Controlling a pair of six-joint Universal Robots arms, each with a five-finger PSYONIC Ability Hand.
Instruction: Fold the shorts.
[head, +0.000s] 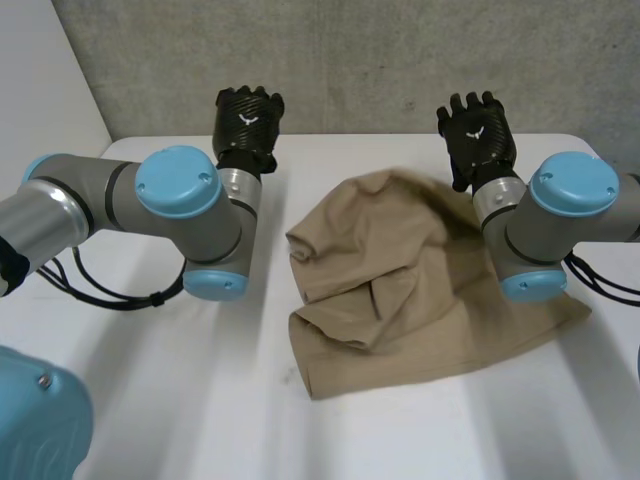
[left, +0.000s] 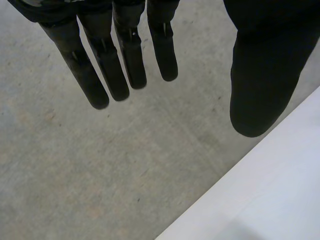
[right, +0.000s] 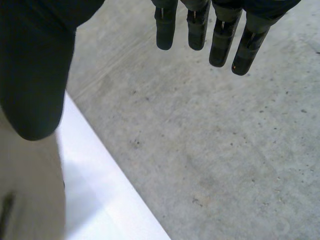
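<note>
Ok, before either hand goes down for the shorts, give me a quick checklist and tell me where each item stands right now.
1. The left hand is free: ok, fingers straight, holding nothing.
2. The right hand is free: ok, fingers straight, holding nothing.
3. The shorts lie flat: not ok, they are bunched, with creases and a layer flopped over.
4. The shorts are on the table: ok for the part that shows.
5. The right arm is clear of the cloth: cannot tell, its wrist overlaps the shorts in the head view.
6. Waistband and leg openings are located: cannot tell from this heap.
</note>
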